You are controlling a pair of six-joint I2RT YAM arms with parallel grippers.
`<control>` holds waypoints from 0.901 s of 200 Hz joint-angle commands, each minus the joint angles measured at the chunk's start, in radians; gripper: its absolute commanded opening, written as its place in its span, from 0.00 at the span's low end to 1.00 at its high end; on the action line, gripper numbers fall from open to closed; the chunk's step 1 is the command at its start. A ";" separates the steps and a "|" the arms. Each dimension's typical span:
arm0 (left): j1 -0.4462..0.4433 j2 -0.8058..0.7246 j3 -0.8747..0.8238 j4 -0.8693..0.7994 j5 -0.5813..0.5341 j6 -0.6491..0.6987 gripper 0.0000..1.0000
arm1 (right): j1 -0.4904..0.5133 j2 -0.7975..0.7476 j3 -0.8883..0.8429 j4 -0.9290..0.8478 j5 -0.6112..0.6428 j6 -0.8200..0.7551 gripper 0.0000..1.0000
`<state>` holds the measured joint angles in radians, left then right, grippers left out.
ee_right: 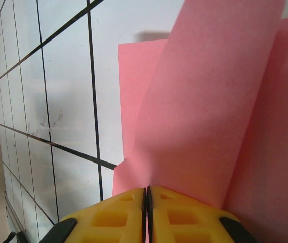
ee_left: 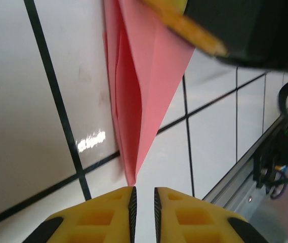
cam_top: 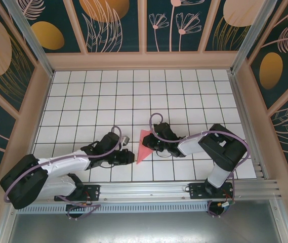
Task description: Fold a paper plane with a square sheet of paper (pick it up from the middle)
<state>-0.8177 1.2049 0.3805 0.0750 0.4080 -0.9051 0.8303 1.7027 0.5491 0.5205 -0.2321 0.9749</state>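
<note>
Left fingers [ee_left: 98, 217]: a slit apart, empty.
Right fingers [ee_right: 113, 215]: pinched shut on paper plane [ee_right: 199, 111] flap.
Progress: nose pointed; wings probably left.

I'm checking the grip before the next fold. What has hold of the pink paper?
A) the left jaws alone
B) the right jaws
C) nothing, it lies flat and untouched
B: the right gripper has its jaws shut on the pink paper, which rises from between them, while the left gripper has its jaws slightly apart just short of the paper's tip.
</note>
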 commanded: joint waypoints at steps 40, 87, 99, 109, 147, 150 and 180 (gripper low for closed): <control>-0.003 0.136 0.087 0.224 -0.057 -0.081 0.20 | -0.010 0.075 -0.054 -0.186 0.068 -0.012 0.14; -0.003 0.263 0.146 0.302 -0.026 -0.086 0.21 | -0.009 0.072 -0.060 -0.180 0.068 -0.006 0.14; -0.003 0.275 0.151 0.292 -0.029 -0.084 0.21 | -0.009 0.073 -0.060 -0.178 0.068 -0.005 0.14; -0.003 0.282 0.155 0.269 -0.032 -0.075 0.20 | -0.010 0.074 -0.058 -0.178 0.068 -0.005 0.14; -0.003 0.276 0.112 0.290 0.011 -0.077 0.16 | -0.010 0.084 -0.048 -0.169 0.060 -0.004 0.14; -0.002 0.275 0.109 0.291 0.014 -0.077 0.15 | -0.008 0.086 -0.046 -0.169 0.060 -0.004 0.14; -0.004 0.240 0.095 0.242 0.009 -0.075 0.07 | -0.010 0.088 -0.041 -0.170 0.059 -0.002 0.14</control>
<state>-0.8177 1.4658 0.4961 0.3443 0.3969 -0.9783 0.8272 1.7046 0.5480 0.5282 -0.2367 0.9783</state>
